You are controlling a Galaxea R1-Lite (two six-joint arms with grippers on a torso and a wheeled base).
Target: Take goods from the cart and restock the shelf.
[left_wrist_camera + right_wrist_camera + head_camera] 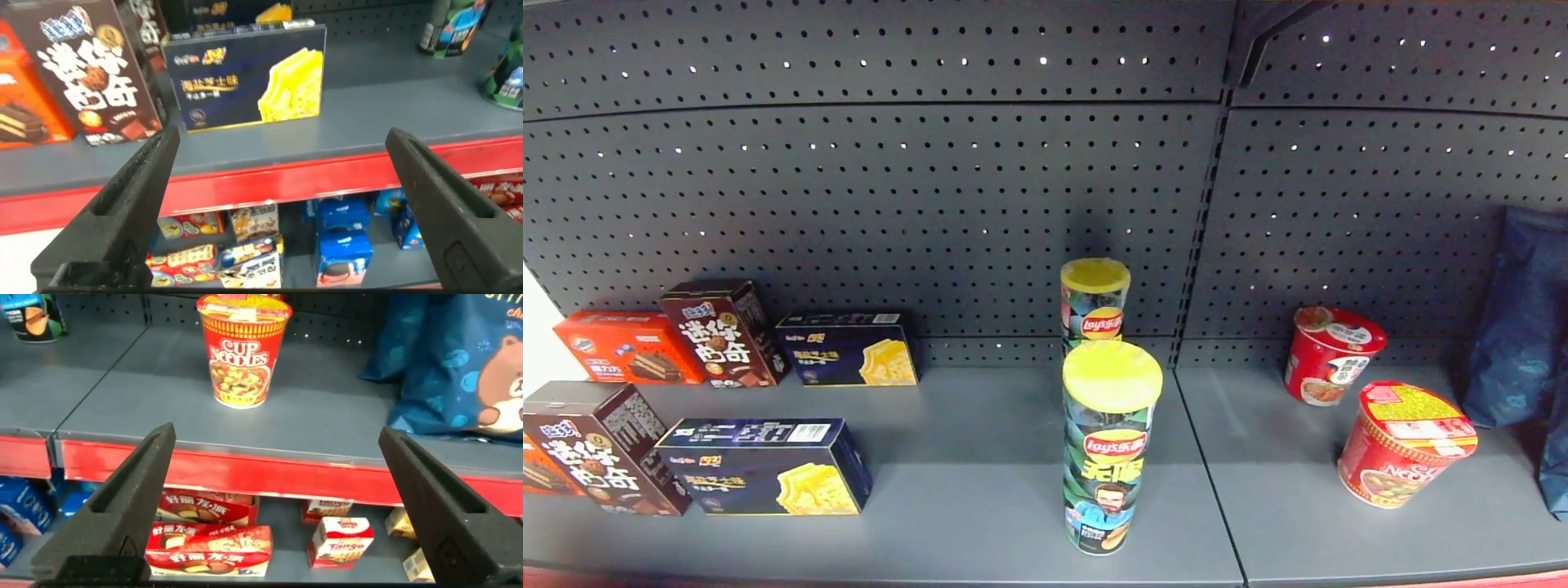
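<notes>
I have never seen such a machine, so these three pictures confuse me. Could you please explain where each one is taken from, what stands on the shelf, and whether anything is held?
This is a robot with two arms, and its job is to restock a shop shelf. The large picture comes from a camera on its head, looking down at the grey shelf. On the shelf, starting from the robot's left, are snack boxes, two cans one behind the other, two cups and blue bags. The two smaller pictures come from cameras on the wrists. The dark wedges in them are fingers. The left hand faces the boxes and the right hand faces the front cup. Both hands are open and hold nothing.
</notes>
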